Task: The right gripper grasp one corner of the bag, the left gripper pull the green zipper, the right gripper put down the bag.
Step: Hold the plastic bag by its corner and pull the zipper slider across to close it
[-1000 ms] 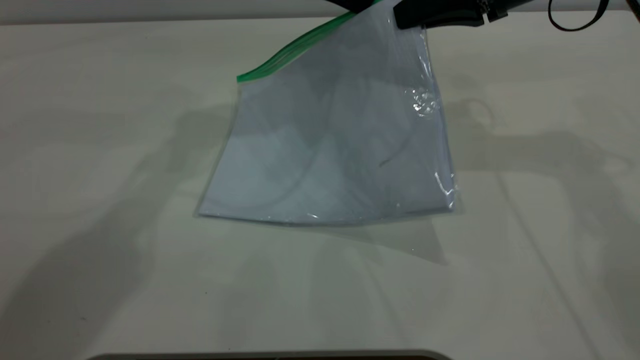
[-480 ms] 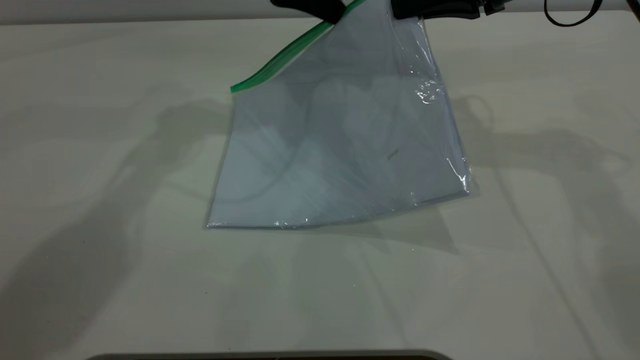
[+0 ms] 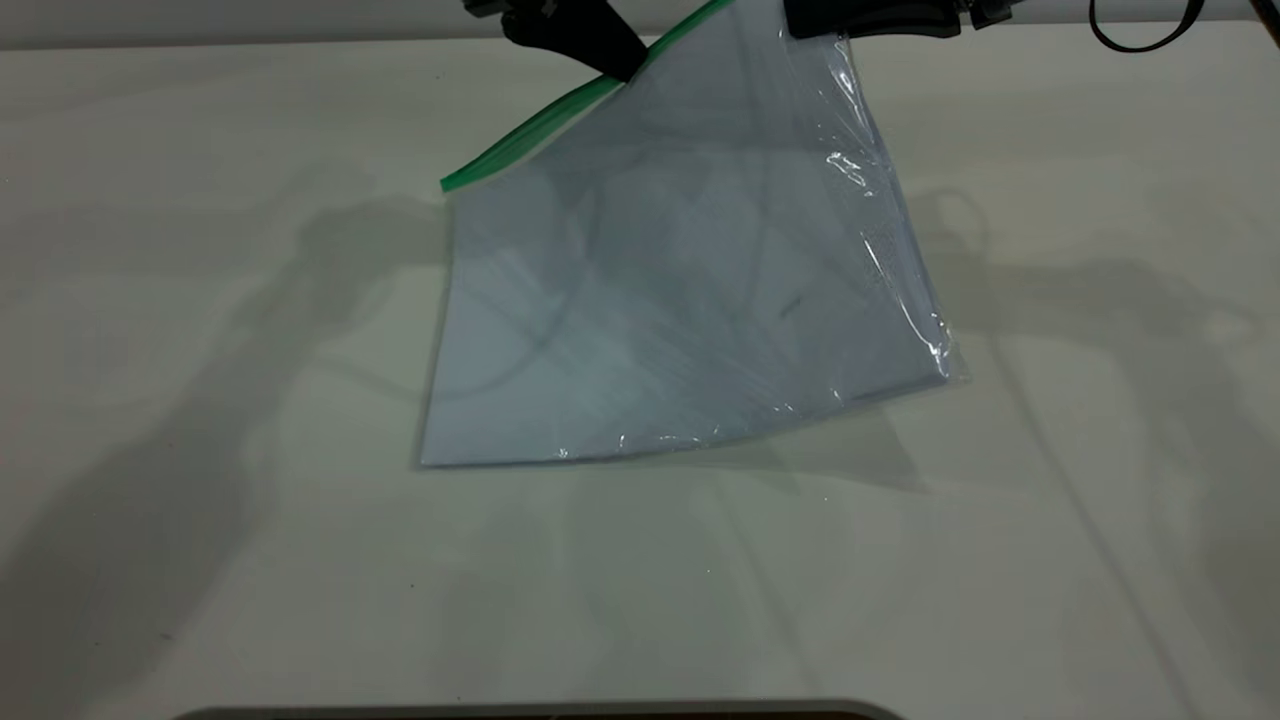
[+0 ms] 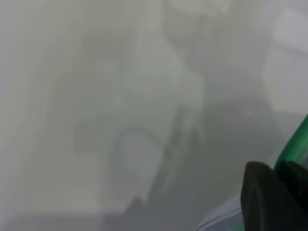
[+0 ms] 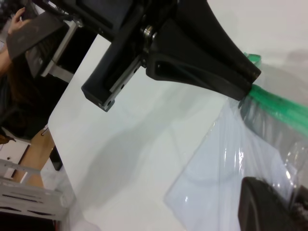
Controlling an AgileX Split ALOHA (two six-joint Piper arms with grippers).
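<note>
With the right gripper (image 3: 815, 25) clamped on the bag's (image 3: 680, 300) raised corner near the surface's far edge, the left gripper (image 3: 625, 65), jaws pinched on the green zipper (image 3: 540, 125), should pull straight along the strip (lower edge resting on the surface).

Bare table (image 3: 200, 560) all round — only the bag (image 3: 680, 300) intrudes.

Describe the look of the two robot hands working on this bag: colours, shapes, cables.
The left hand is matte black, with broad flared fingers that taper to a narrow tip, mounted on a blocky black body with a silver screw. The right hand is also black, a flat elongated block in the exterior view, with a thin black cable looping behind it. No markings are visible on either.
</note>
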